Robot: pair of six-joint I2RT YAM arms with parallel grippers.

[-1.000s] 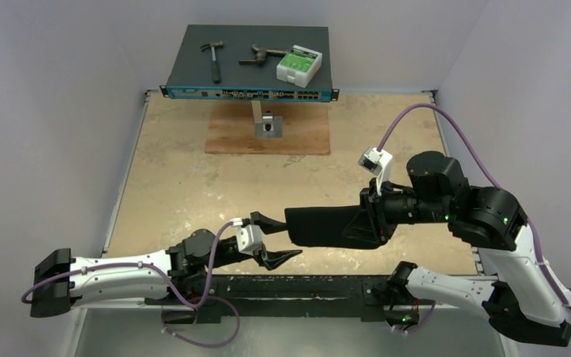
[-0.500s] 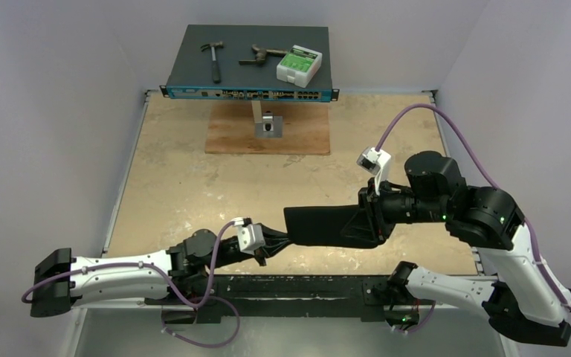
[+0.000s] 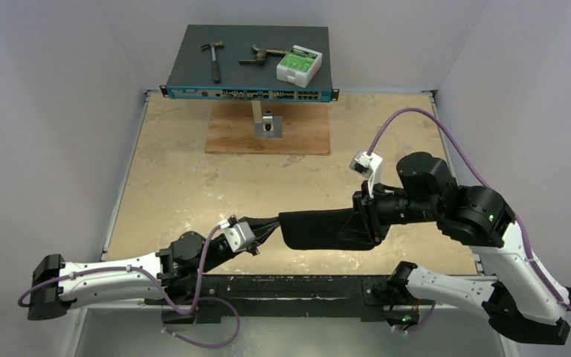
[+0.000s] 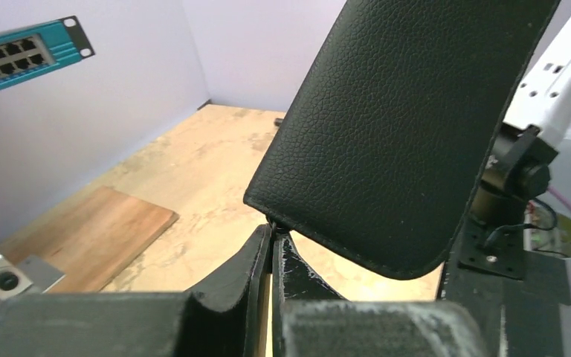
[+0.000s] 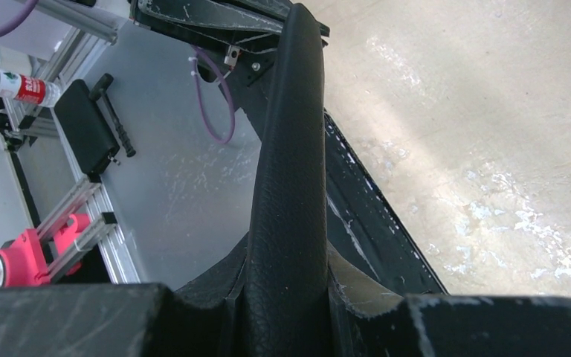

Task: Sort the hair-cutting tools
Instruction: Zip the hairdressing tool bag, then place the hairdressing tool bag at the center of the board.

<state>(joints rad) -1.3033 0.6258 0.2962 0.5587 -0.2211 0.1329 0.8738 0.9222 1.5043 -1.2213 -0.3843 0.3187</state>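
Note:
No hair-cutting tools show in any view. A black leather pouch (image 3: 320, 229) hangs flat above the table's near middle, and my right gripper (image 3: 360, 227) is shut on its right end. In the right wrist view the pouch (image 5: 286, 171) stands edge-on, squeezed between both fingers of the right gripper (image 5: 286, 260). My left gripper (image 3: 273, 225) meets the pouch's left end. Seen from the left wrist, the left gripper (image 4: 273, 229) is shut, its tips pinching a small dark tab at the lower corner of the pouch (image 4: 401, 126).
At the back a blue-fronted network switch (image 3: 249, 93) carries a hammer (image 3: 212, 58), a rusty tool (image 3: 264, 53) and a white-and-green box (image 3: 299, 65). Below it lie a wooden board (image 3: 297, 137) and a grey metal bracket (image 3: 268, 125). Grey walls flank the table.
My left gripper went from open to shut on the pouch's corner tab, then drew back to the left. The pouch and the right arm followed slightly left.

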